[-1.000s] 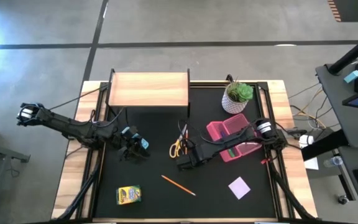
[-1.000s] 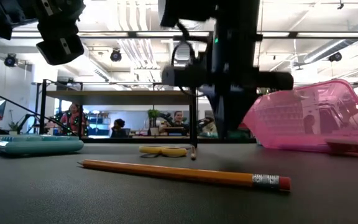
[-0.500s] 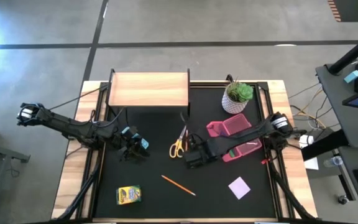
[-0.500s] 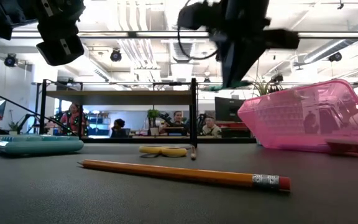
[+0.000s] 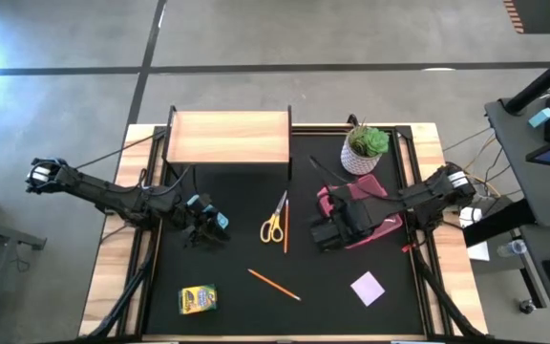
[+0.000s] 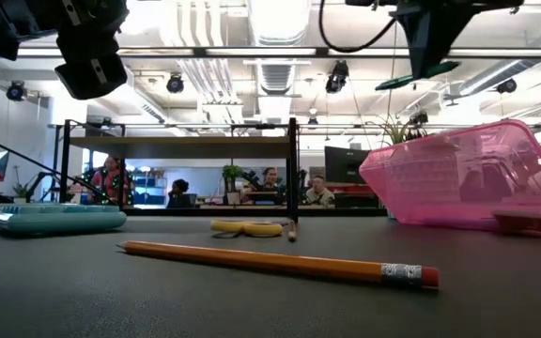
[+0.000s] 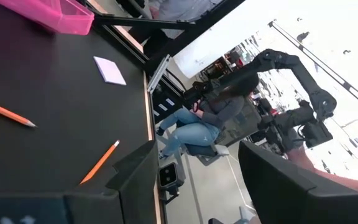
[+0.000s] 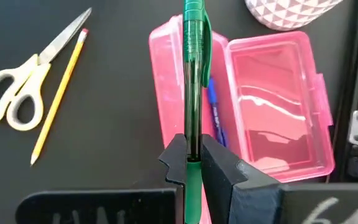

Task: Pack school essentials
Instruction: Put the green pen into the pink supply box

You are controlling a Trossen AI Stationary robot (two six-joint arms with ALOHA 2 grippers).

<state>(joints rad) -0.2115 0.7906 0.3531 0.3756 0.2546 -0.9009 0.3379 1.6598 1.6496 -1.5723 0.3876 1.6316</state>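
My right gripper [image 8: 193, 158] is shut on a green pen [image 8: 193, 68] and hovers over the left half of the open pink case [image 5: 363, 212], which holds a blue pen [image 8: 213, 106]. Yellow-handled scissors [image 5: 273, 222] and an orange pencil [image 5: 285, 229] lie flat left of the case. A second orange pencil [image 5: 273, 284], the yellow crayon box [image 5: 197, 299] and the lilac note pad [image 5: 368, 288] lie nearer the front edge. My left gripper [image 5: 206, 229] waits open above the table's left part. No loose eraser shows. My right gripper pinches the green pen's barrel [image 8: 193, 134] between its two fingers, which come from above and lie across it. Most of the pen sticks out ahead of the fingers. The pen [image 6: 419, 75] is lifted clear, nearly level, high above the case [image 6: 458, 188].
A potted plant [image 5: 364, 148] stands just behind the case. A wooden shelf [image 5: 227, 137] fills the far left of the black mat. Bare mat lies between the scissors and my left gripper. People sit in the room beyond the table.
My right gripper has risen from low beside the scissors and moved toward the table's right, carrying the green pen to a spot over the pink case. The pencil beside the scissors now shows uncovered. My left arm has kept still.
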